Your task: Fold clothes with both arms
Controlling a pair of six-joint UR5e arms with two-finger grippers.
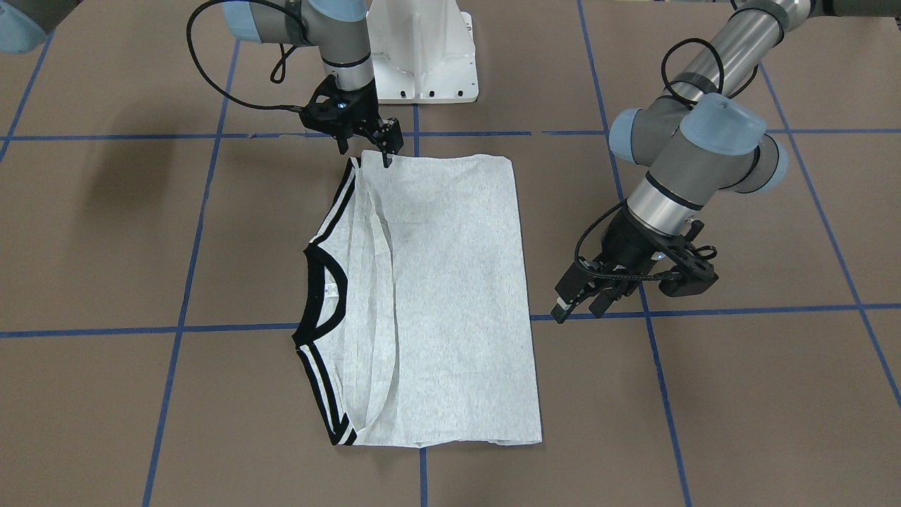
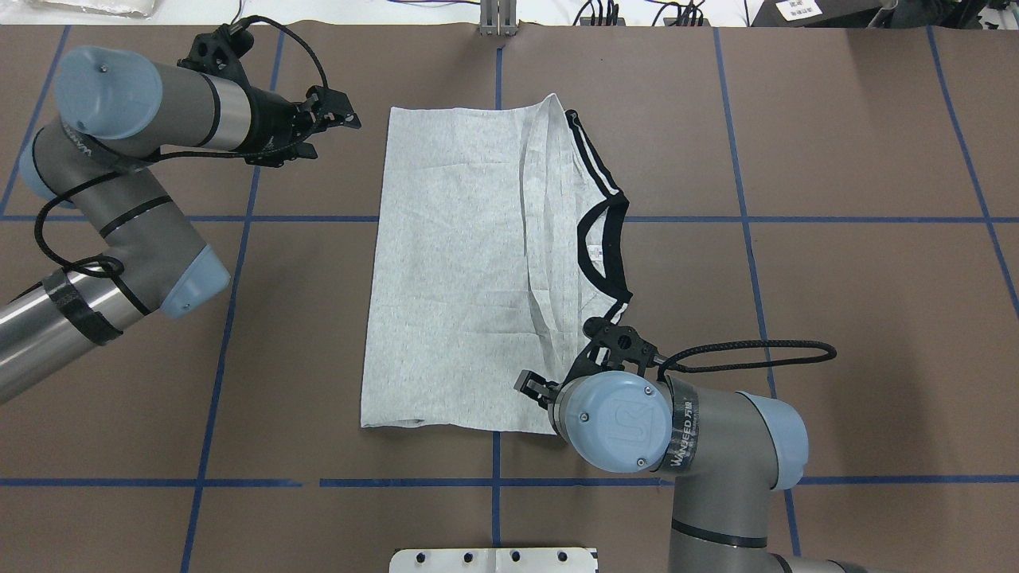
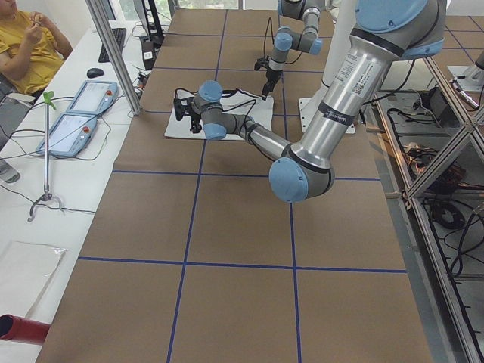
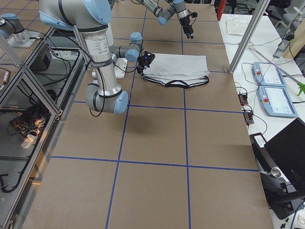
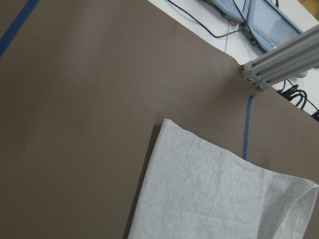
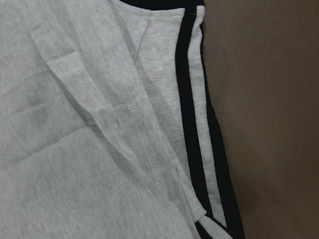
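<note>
The grey T-shirt [image 1: 457, 282] [image 2: 454, 263] lies flat and folded into a long rectangle. Its black collar [image 1: 320, 296] and striped shoulders face the robot's right. My right gripper [image 1: 364, 153] stands open over the near shoulder corner, its fingertips just above the cloth. The right wrist view is filled by the shirt's folded layers [image 6: 75, 149] and a black stripe [image 6: 189, 99]. My left gripper [image 1: 581, 306] [image 2: 330, 111] hangs open above bare table, just off the hem's far corner. That corner [image 5: 169, 129] shows in the left wrist view. The print is hidden.
The white base pedestal [image 1: 422, 56] stands at the robot's edge. Blue tape lines [image 2: 493, 481] grid the brown table. Two teach pendants [image 3: 76, 113] and a seated person [image 3: 30, 45] are beyond the far edge. An aluminium post [image 5: 284, 55] rises near the far corner.
</note>
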